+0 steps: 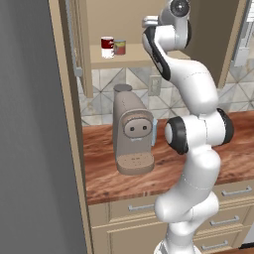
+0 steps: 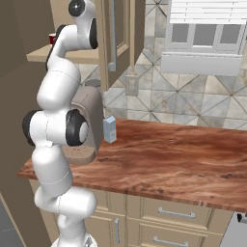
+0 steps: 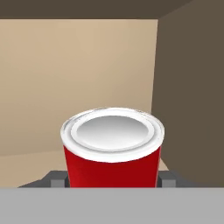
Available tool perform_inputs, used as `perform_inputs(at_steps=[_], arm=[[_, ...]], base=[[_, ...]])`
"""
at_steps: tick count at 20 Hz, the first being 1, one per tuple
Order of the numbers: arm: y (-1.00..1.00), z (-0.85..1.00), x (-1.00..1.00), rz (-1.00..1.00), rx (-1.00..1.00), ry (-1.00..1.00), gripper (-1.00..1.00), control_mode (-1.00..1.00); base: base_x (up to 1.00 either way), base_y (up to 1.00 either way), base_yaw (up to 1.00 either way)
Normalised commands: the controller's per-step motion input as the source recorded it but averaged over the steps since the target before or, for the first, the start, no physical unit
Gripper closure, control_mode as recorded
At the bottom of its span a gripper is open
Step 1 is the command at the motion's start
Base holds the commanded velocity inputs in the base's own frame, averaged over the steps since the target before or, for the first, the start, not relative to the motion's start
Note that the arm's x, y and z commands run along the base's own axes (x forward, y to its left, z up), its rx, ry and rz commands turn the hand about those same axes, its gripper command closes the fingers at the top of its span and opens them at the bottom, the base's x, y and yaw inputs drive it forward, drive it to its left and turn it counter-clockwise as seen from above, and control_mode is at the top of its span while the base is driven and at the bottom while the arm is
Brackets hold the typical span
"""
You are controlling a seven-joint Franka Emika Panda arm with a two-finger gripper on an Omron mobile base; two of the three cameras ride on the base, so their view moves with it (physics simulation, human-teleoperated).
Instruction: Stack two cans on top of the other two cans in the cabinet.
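Observation:
A bright red can (image 3: 111, 164) with a silver lid sits between my gripper's (image 3: 111, 177) two fingertips (image 3: 55, 177), and the gripper is shut on it. Behind it are the tan back wall and the right side wall of the cabinet (image 3: 87, 65). In the left base view my arm reaches up into the cabinet (image 1: 134, 58). On its shelf, to the left of the arm, stand a dark red can with a white lower band (image 1: 107, 47) and a greyish can with red and green bands, touching side by side. The held can is hidden behind the arm there.
A beige coffee machine (image 1: 131, 131) stands on the wooden counter (image 1: 233, 144) below the cabinet, with a small pale blue carton (image 2: 109, 129) beside it. The open cabinet door (image 2: 116, 34) hangs right of the arm. A tall grey panel (image 1: 30, 124) bounds the left.

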Motion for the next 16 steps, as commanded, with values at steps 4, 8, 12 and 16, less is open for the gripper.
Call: perform_inputs(at_steps=[4, 8, 12, 16], arm=[[-0.07, 0.00, -0.10, 0.00, 0.00, 0.00, 1.00, -1.00], [-0.03, 0.00, -0.12, 0.00, 0.00, 0.00, 1.00, -1.00], [0.00, 0.00, -0.09, 0.00, 0.00, 0.00, 1.00, -1.00], [0.00, -0.09, -0.01, 0.00, 0.00, 0.00, 1.00, -1.00]], base=[[0.00, 0.00, 0.00], [0.00, 0.00, 0.00], [0.00, 0.00, 0.00], [0.00, 0.00, 0.00]])
